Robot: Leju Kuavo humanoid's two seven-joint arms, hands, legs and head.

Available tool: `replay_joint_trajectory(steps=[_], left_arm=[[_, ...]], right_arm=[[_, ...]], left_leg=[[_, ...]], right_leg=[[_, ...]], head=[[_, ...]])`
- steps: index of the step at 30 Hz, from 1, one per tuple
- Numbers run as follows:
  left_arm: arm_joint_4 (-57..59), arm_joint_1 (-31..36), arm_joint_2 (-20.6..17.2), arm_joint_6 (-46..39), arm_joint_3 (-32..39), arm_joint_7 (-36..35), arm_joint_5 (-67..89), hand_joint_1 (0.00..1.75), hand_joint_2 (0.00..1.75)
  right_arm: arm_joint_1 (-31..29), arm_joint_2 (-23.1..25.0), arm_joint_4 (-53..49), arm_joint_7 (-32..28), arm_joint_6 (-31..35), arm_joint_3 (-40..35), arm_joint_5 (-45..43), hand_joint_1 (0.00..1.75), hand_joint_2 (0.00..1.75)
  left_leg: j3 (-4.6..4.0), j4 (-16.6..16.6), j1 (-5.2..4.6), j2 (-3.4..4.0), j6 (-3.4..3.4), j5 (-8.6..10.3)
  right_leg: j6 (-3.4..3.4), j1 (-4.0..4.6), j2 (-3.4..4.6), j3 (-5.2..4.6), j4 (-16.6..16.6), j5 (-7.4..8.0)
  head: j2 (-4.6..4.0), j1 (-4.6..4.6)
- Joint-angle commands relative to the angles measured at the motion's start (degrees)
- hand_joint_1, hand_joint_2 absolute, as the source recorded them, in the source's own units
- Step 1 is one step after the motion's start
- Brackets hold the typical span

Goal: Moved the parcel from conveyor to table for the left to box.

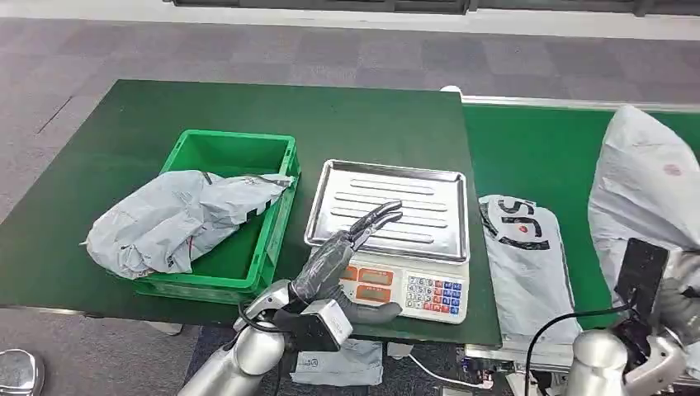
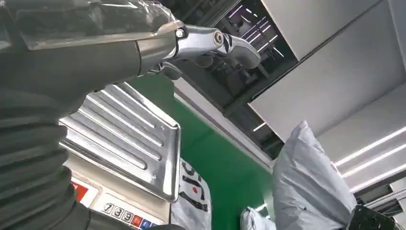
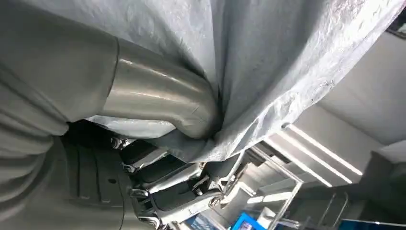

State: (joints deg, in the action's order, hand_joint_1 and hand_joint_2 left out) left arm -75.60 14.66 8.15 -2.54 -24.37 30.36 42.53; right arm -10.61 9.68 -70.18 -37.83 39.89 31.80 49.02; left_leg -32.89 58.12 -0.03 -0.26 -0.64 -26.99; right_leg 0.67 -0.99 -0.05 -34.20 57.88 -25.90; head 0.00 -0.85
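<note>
Head view: parcel lifted over the conveyor, right of the scale.
My right hand (image 1: 660,309) pinches the grey parcel (image 1: 640,186), hanging upright; scale (image 1: 388,223) lies leftward. My left hand (image 1: 347,247), fingers spread and holding nothing, hovers over the scale, nearer the green box (image 1: 235,157).

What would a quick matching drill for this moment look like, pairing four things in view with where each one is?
Things:
1. crumpled grey plastic parcel
2. grey plastic parcel with black lettering
3. large plain grey plastic parcel
4. left hand

Places:
A. gripped by the right hand, raised above the conveyor
B. lying flat on the green conveyor belt
C. stretched over the ribbed steel pan of the white weighing scale, holding nothing
D. draped over the rim of the green plastic crate

Pairs: 1-D, 2-B, 3-A, 4-C
</note>
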Motion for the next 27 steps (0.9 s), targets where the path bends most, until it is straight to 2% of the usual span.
replay_joint_trajectory(steps=[1, 12, 17, 20, 27], left_arm=[[1.21, 0.68, -1.61, -0.37, -0.24, -0.39, 0.11, 0.0, 1.75], [1.89, 1.13, -1.23, -0.31, -0.19, -0.45, 0.01, 0.0, 1.75], [2.3, 0.91, -1.06, -0.32, -0.26, -0.38, 0.06, 0.0, 1.75], [1.9, 1.04, -0.89, -0.67, -0.51, -0.57, 0.6, 0.0, 1.75], [1.23, 0.71, -0.92, -0.71, -0.54, -1.07, 0.88, 0.0, 1.75]], right_arm=[[3.33, 2.44, -8.76, -2.17, 0.11, -5.32, -2.37, 1.75, 1.75], [13.7, 5.39, -28.94, -2.17, 0.11, -15.59, -2.51, 1.75, 1.75], [16.91, 6.06, -29.44, -2.11, 0.11, -17.79, -4.13, 1.75, 1.75], [18.68, 4.91, -28.71, -1.26, 0.11, -18.55, -7.32, 1.75, 1.75], [19.39, 3.79, -26.93, -0.03, 0.11, -19.14, -9.18, 1.75, 1.75]], left_leg=[[0.04, -0.03, 0.01, 0.07, -0.03, 0.0], [-0.04, -0.02, -0.01, 0.0, -0.05, 0.01], [0.07, -0.12, 0.05, 0.07, -0.06, 0.02], [-0.01, -0.04, 0.02, -0.03, -0.04, 0.02], [0.09, -0.12, 0.06, 0.06, -0.06, 0.02]], right_leg=[[-0.05, 0.02, 0.05, 0.01, -0.03, 0.01], [-0.08, 0.0, -0.02, -0.05, 0.02, -0.05], [-0.11, 0.06, 0.04, 0.06, -0.13, -0.01], [-0.06, 0.02, -0.03, -0.01, -0.03, -0.04], [-0.1, 0.07, 0.04, 0.1, -0.16, 0.01]], head=[[0.0, 0.0], [0.0, 0.0], [0.0, 0.0], [0.0, 0.0], [0.0, 0.0]])
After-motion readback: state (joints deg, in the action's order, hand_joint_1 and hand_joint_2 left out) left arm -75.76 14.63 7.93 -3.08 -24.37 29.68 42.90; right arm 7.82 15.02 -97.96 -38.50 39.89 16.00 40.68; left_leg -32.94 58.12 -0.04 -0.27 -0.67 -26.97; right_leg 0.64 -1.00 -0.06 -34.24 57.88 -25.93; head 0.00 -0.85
